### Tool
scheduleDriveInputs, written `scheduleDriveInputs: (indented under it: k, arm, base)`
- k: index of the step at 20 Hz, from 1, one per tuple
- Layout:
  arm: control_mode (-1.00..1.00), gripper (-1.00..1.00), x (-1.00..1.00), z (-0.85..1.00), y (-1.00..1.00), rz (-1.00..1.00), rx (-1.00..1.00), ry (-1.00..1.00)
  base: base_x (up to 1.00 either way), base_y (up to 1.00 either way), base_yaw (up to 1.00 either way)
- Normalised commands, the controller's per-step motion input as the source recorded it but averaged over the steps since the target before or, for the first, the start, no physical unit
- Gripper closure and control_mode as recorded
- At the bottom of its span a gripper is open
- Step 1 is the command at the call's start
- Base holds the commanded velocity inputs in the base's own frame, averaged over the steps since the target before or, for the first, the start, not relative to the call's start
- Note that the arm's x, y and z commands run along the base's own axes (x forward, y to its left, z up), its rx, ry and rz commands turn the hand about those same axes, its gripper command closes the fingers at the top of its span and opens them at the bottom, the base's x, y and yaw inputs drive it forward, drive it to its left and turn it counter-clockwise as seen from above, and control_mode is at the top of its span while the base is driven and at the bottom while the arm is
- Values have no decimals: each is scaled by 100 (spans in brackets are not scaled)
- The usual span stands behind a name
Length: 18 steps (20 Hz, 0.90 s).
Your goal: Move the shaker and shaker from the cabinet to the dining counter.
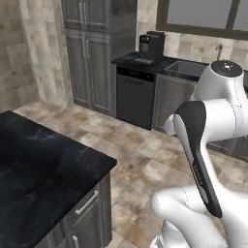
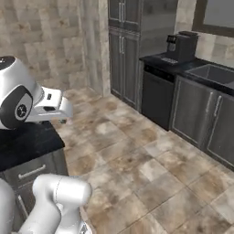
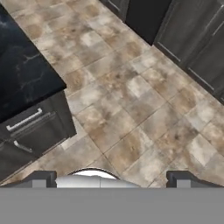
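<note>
The gripper (image 3: 112, 178) is hanging over the tiled floor (image 3: 131, 113), jaws standing wide apart and holding nothing. The dining counter (image 3: 24, 78) is lying to the left in the hand view, its black marble surface bare where visible, grey drawers (image 3: 30, 127) showing below its edge. The shakers cannot be made out. A tall cabinet (image 1: 92, 53), doors closed, is standing across the floor beside a dishwasher (image 1: 135, 97) and a coffee machine (image 1: 151, 46).
</note>
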Motion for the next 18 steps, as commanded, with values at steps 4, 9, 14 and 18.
scheduleDriveInputs:
  k: [4,9,14,18]
  arm:
    - [100,-100,0,0,0,0,0,0]
    - [100,-100,0,0,0,0,0,0]
    - [100,-100,0,0,0,0,0,0]
    - [100,-100,0,0,0,0,0,0]
  base:
    - [12,-52,-85]
    - [17,-41,-82]
    - [20,-30,-81]
    - [34,-18,-77]
